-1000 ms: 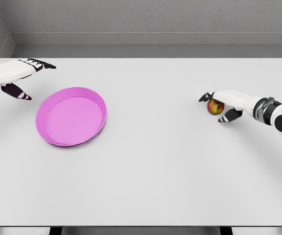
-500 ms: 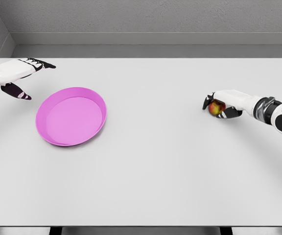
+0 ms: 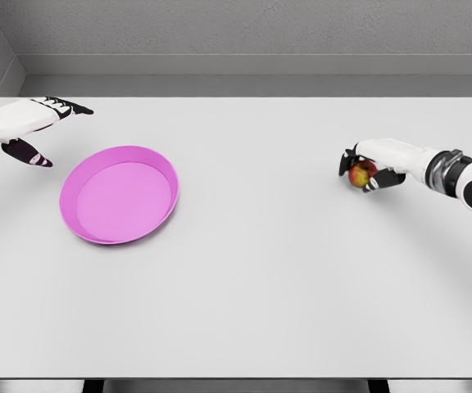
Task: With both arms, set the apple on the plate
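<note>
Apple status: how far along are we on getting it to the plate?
Done: the right hand has closed its fingers on the apple at the table's right side. In hand: the lift; whether the apple has left the surface is unclear. Left: carrying it across to the pink plate, which holds nothing. The left hand hovers open beyond the plate.

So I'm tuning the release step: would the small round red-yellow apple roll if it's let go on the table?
Probably. The small round red-yellow apple looks near-spherical, and the flat white table offers nothing to stop it. It seems rigid, since the right hand curls around it without visible denting. The pink plate's raised rim should contain it.
</note>
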